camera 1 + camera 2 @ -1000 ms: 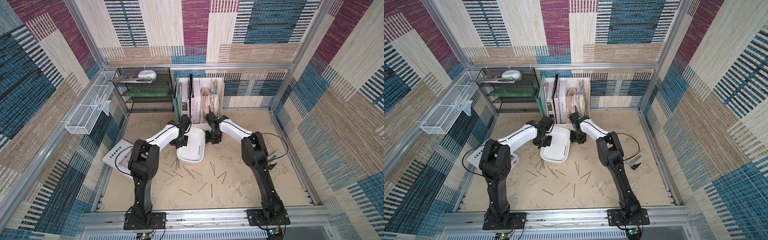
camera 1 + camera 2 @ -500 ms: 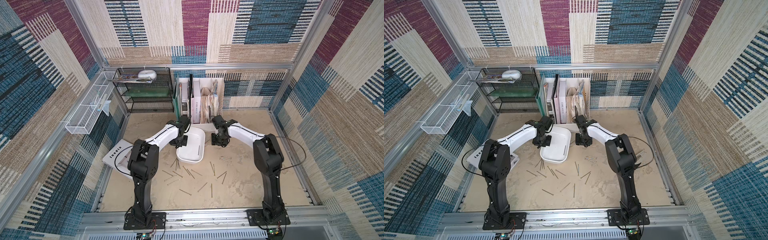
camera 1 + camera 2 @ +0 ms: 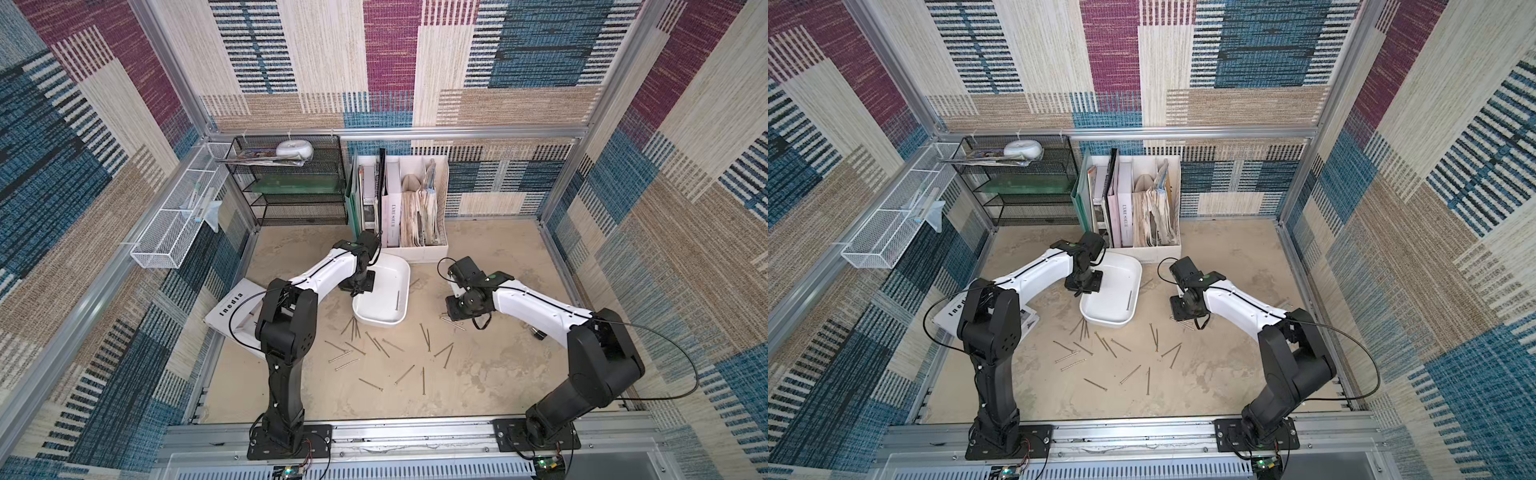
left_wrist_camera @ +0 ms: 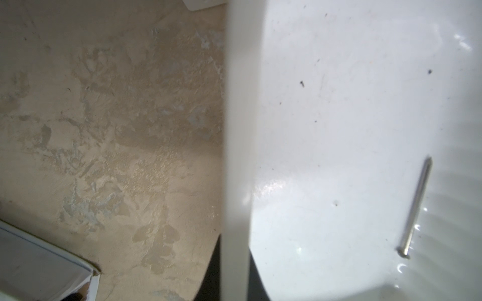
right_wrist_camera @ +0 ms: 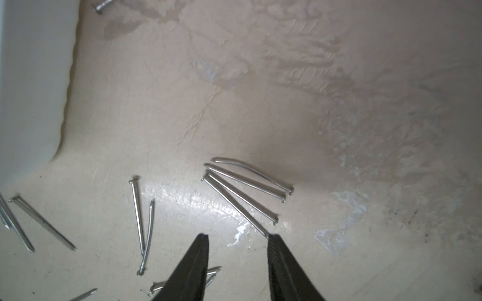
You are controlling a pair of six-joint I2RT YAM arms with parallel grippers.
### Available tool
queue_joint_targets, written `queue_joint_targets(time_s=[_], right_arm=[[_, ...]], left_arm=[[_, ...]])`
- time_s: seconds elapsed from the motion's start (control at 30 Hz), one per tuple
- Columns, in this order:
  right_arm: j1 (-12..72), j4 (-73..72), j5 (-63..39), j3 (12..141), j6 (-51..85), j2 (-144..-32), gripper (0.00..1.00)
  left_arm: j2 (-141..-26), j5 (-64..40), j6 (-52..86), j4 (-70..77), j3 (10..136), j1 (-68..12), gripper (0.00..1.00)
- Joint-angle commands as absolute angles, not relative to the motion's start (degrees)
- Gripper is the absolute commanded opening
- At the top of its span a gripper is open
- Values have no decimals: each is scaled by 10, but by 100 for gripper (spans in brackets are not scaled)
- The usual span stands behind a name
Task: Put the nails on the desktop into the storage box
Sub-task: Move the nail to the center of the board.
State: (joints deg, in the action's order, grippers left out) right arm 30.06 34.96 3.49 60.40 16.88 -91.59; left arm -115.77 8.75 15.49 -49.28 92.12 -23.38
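- The nails mostly lie flat and scattered on the bench, just in front of the storage box and out toward the right arm. One nail lies inside the box, on its floor near a wall.
- They look like thin, stiff, smooth metal, so each is probably very light. They should neither bend nor break under a pinch, but a round shank is likely to roll or slip out.
- They lie flush on the bench, which leaves almost nothing to get under.
- The safest hold is probably across the shank near its middle, with the fingers square to it. A pinch near the head or the point would likely let the nail swing.
- Four nails lie fanned in the right wrist view, left ends nearly touching and right ends apart; the outermost one is curved. Closing near the left ends risks taking several or dragging their neighbours.
- The right hand is low over the bench, fingers spread with nothing between them. One fingertip sits at the end of the nearest nail of the fan.
- The left hand is pressed together on the box's side wall, one finger on each side of the rim. The light, slick tub would probably slide otherwise.
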Motion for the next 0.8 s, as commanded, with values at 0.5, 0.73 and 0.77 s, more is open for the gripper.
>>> queue_joint_targets(time_s=[0.5,0.73,0.77], right_arm=[[302,308,19,532,185,-923,41],[302,289,25,512,180,-934,41],[302,286,24,513,178,-937,41]], left_arm=[[-1157,86,150,-498,928,-234,0],[-1158,85,150,-498,927,-233,0],[-1158,87,150,-498,927,-234,0]])
